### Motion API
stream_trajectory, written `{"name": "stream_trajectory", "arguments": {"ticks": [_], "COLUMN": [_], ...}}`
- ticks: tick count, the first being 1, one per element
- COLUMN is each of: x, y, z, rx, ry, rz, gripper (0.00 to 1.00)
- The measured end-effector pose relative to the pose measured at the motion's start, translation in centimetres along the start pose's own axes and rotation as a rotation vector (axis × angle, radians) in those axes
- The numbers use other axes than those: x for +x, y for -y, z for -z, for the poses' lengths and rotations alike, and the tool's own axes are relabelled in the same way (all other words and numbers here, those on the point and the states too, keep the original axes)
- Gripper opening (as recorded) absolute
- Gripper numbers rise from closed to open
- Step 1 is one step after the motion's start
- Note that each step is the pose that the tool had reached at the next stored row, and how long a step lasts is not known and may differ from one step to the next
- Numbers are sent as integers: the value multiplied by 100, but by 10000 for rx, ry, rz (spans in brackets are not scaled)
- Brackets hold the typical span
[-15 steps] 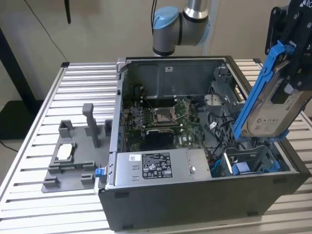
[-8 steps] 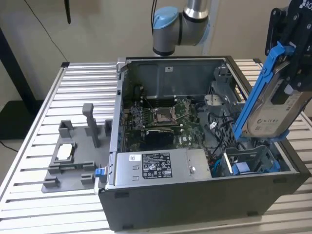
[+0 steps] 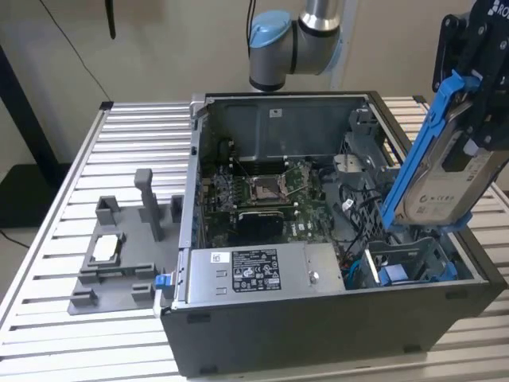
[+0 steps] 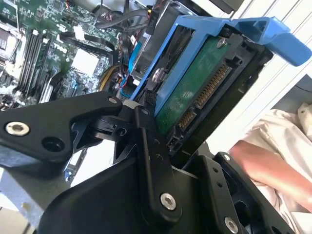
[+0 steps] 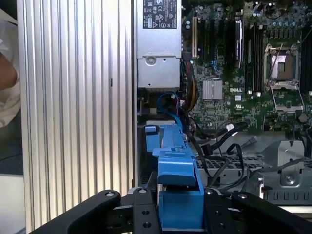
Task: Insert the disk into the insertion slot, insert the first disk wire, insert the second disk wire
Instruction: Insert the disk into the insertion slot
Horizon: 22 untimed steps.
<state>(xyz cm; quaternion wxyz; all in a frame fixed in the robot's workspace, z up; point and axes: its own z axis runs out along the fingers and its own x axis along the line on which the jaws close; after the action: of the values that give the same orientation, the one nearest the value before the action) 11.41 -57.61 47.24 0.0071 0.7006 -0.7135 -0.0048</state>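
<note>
From where I stand, the black two-fingered gripper [image 3: 475, 119] is clamped tight on the flat silver-grey hard disk [image 3: 441, 179] in its bright blue plastic carrier. It holds the disk steeply tilted over the corner of the open dark grey computer case [image 3: 318, 326] at the exterior view's right. The disk's lower end hangs just above the narrow grey sheet-metal insertion slot [image 3: 409, 259] with blue trim inside that case, not yet slid in.

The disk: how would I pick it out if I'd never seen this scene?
Find the open computer case on the slatted table; above its end at the exterior view's right, the black gripper holds the disk tilted. It is a silver-grey slab in a bright blue frame, unlike the grey power-supply box lying flat inside.
</note>
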Motion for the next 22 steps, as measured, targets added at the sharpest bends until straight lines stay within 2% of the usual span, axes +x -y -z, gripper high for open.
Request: {"name": "stream_trajectory", "arguments": {"ticks": [11,14,18,22], "x": [0,0,0,0], "y": [0,1,2,3], "z": [-22,-70,-141,-184], "rx": [32,90,103,104], "ry": [1,2,4,3], "rz": [-1,0,0,0], "gripper": [33,33,33,33]}}
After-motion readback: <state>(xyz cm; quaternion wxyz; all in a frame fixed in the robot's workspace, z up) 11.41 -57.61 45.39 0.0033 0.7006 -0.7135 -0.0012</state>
